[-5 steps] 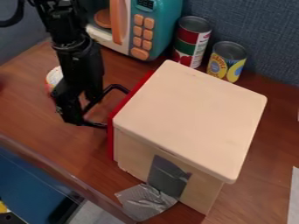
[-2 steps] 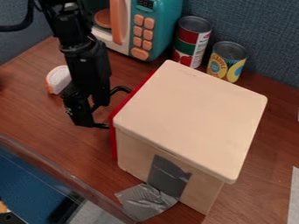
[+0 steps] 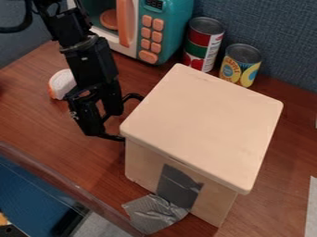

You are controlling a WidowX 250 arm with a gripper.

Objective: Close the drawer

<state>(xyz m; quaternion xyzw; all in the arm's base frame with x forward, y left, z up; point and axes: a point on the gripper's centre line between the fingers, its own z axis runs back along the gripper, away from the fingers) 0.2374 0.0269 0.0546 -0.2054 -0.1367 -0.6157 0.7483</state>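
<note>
One black gripper [image 3: 133, 118] hangs spread open beside the wooden box [image 3: 204, 118], apparently touching its side.

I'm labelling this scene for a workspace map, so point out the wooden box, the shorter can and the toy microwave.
Wooden box [image 3: 201, 122]: camera view, middle of its flat top.
Shorter can [image 3: 239, 70]: camera view, yellow-and-blue label.
Toy microwave [image 3: 168, 34]: camera view, teal front beside the buttons.
</note>
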